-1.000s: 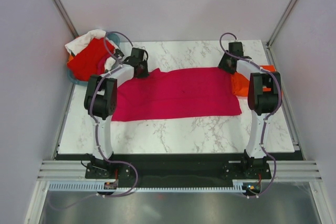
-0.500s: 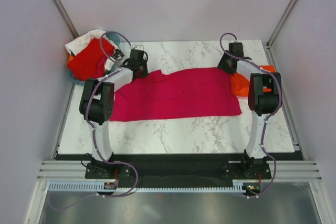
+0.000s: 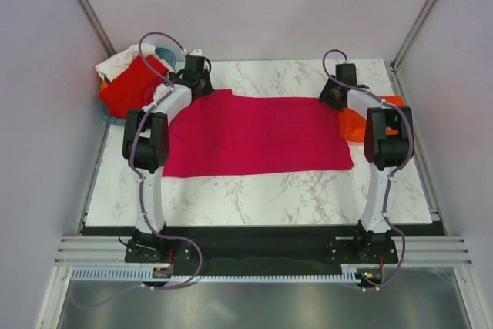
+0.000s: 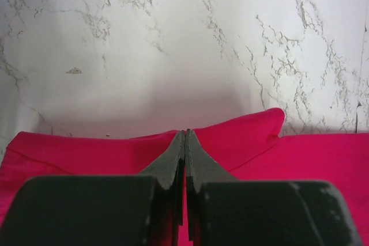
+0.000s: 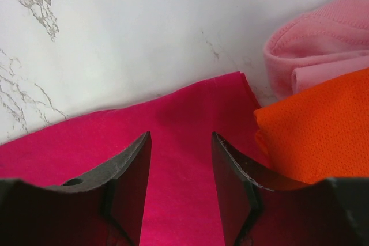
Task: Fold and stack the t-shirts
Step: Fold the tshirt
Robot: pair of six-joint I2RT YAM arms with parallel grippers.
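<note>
A magenta-pink t-shirt (image 3: 262, 132) lies spread across the middle of the marble table (image 3: 254, 198). My left gripper (image 3: 196, 75) is at its far left corner, shut on the edge of the fabric (image 4: 69, 154); in the left wrist view the fingertips (image 4: 185, 132) meet with pink cloth around them. My right gripper (image 3: 337, 96) stands open over the far right corner, its jaws (image 5: 180, 135) astride the magenta cloth (image 5: 86, 142) without pinching it. An orange t-shirt (image 5: 323, 125) lies just right of that corner, partly under my right arm (image 3: 356, 122).
A teal basket (image 3: 115, 119) at the far left edge holds a red t-shirt (image 3: 131, 90) and a white one (image 3: 123, 59). A light pink garment (image 5: 323, 38) lies beyond the orange one. Frame posts and walls close in both sides.
My left gripper has moved away to the far left, pulling the magenta shirt's far left corner with it, and that edge now lies flatter. The right arm has not moved.
</note>
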